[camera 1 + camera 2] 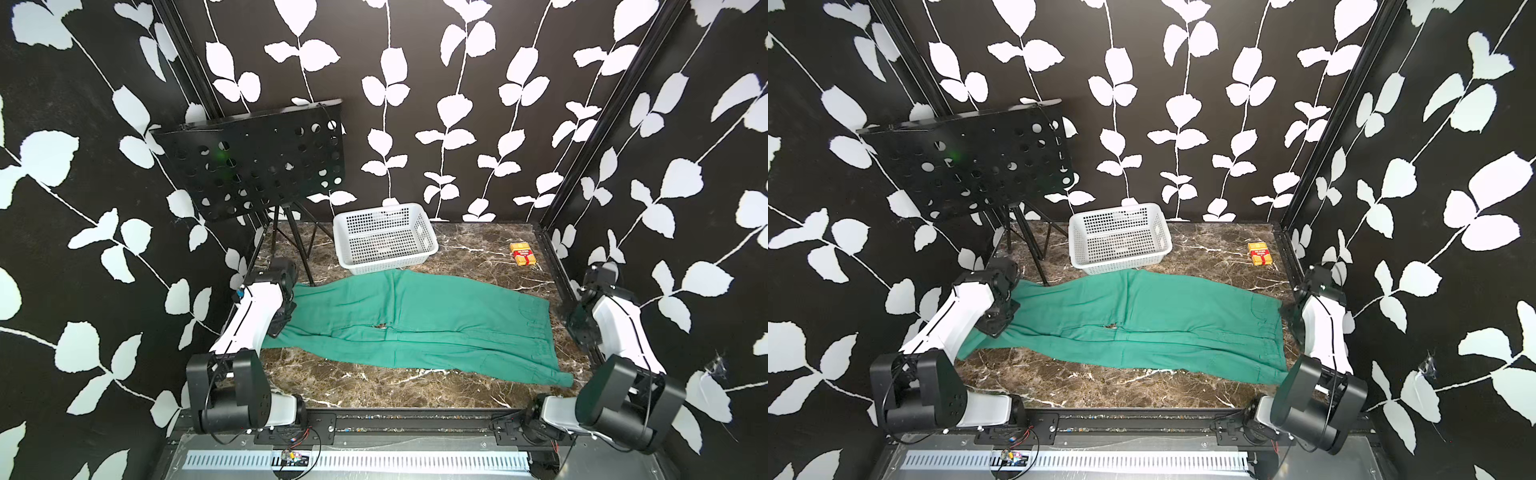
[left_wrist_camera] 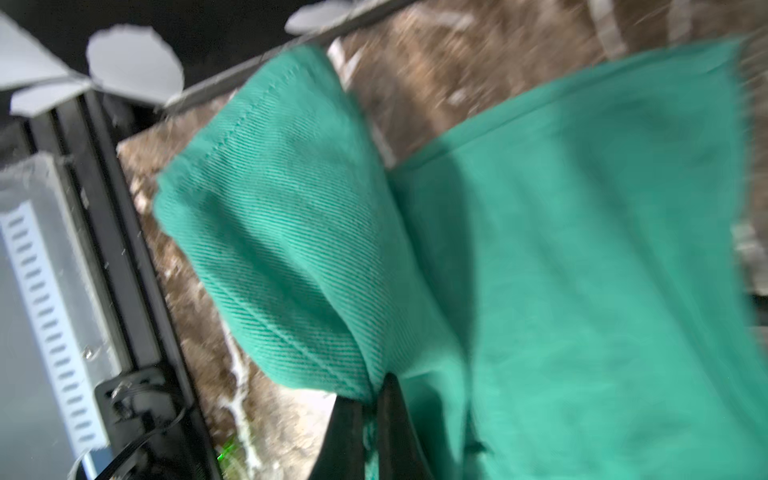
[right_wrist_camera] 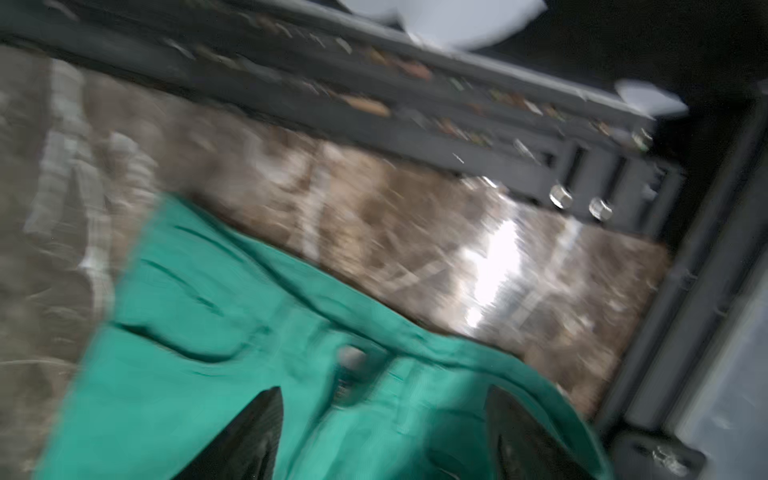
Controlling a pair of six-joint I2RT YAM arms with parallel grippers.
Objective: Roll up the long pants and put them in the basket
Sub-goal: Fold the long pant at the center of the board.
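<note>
two ends of the long pants (image 1: 415, 320) matter now. they lie flat across most of the table (image 1: 374, 386), spanning from the left jaws to the right jaws, legs toward the left, waistband under the right. the left jaws are clamped together on one leg's hem, lifted and bunched in the left wrist view. the right jaws stand wide apart just above the waistband, holding nothing.

your main risk, as i judge it, is that only one hem is pinched. roll from there and the other leg may lag, leaving a skewed, loose roll. the soft cloth could also slip from so thin a bite. if the right jaws don't pin the waist, the whole garment may drag toward the left jaws instead of rolling.

the music stand (image 1: 257, 162) has its tripod feet just beyond the left jaws, so a wide swing there could knock it. the white basket (image 1: 386, 239) sits between the two jaws on their far side, touching the cloth or just beside it, i cannot tell which; lifted cloth could shove it. the small red and yellow box (image 1: 523, 253) lies beyond the right jaws, apart from the cloth.

open room is the bare strip of table behind both jaws, toward the arm bases. the frame rail (image 3: 457, 137) runs close outside the right jaws, so you have little room outward there.
</note>
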